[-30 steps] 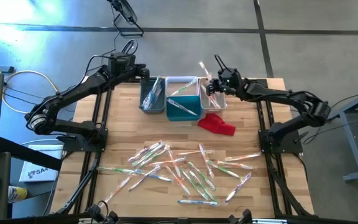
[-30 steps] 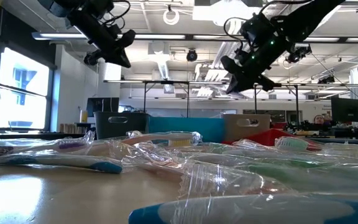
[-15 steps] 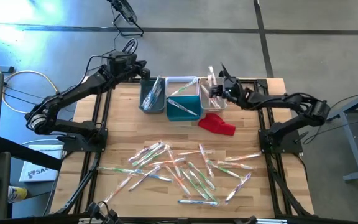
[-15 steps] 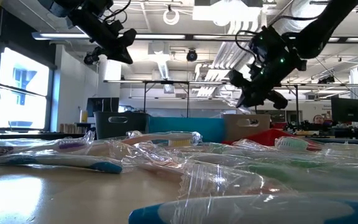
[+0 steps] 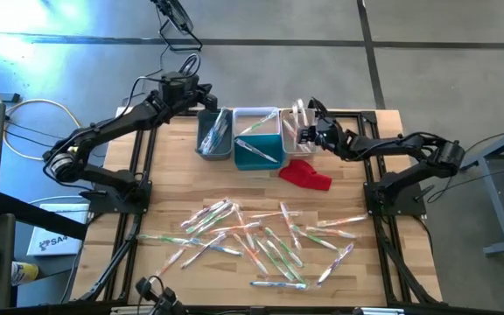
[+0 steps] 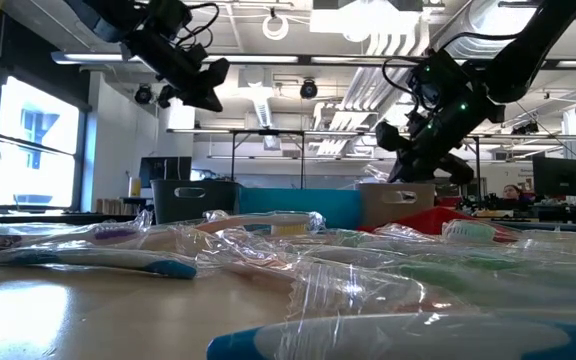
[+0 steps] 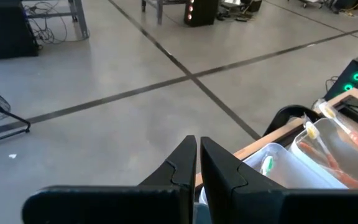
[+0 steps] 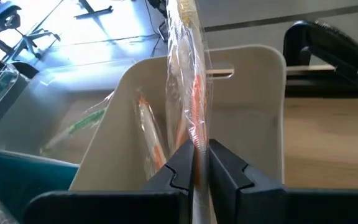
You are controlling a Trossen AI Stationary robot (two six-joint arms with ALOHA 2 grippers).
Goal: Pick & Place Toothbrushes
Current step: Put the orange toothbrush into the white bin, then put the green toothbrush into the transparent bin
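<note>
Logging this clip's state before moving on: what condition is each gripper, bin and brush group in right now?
Right gripper: shut on orange toothbrush, over beige bin.
Left gripper: shut, empty, raised behind the bins.
Grey bin: holds toothbrushes.
Loose toothbrushes: scattered on table.
Red cloth: crumpled.

Toothbrushes (image 5: pixel 261 241) in clear wrappers show green, orange, blue and white handles on the pale striped wooden table (image 5: pixel 173 188). The bins are grey (image 5: pixel 213 133), teal (image 5: pixel 256 154), white and beige. The cloth (image 5: pixel 305 173) is red. Both arms are black.
</note>
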